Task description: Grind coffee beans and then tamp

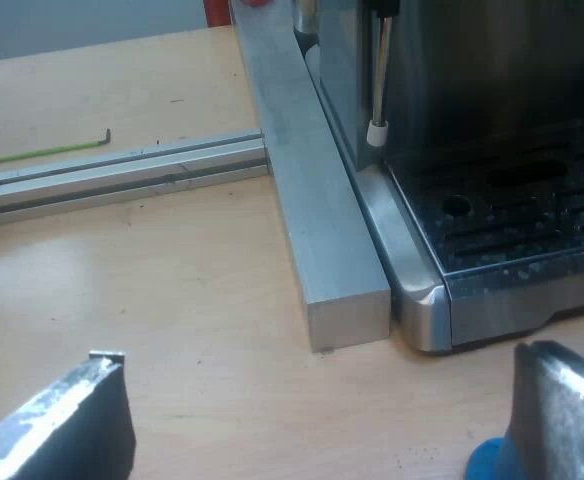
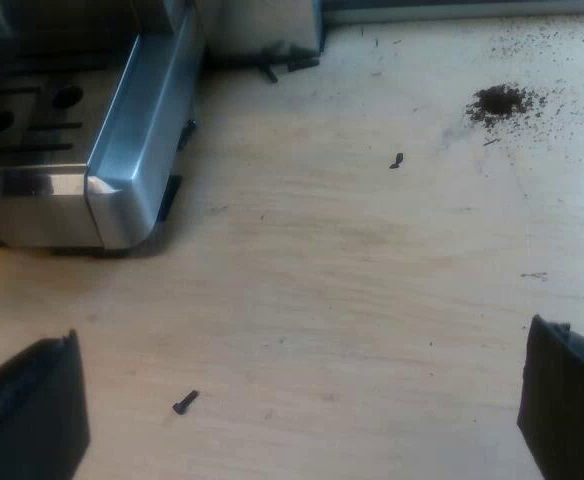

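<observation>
My left gripper (image 1: 317, 420) hovers open over the wooden table, a short way off the corner of the espresso machine (image 1: 492, 150). Its drip tray (image 1: 522, 225) and a steam wand with a white tip (image 1: 377, 130) face me. A blue tamper (image 1: 487, 462) peeks out beside one of the left fingers (image 1: 562, 415). My right gripper (image 2: 302, 410) is open above bare table, near another corner of the espresso machine (image 2: 122, 170), with nothing between its fingers.
A thick aluminium bar (image 1: 312, 190) lies along the machine's side, and a second rail (image 1: 122, 175) meets it. A green hex key (image 1: 47, 150) lies beyond. Spilled coffee grounds (image 2: 499, 100) and a small black screw (image 2: 184, 402) sit on the table.
</observation>
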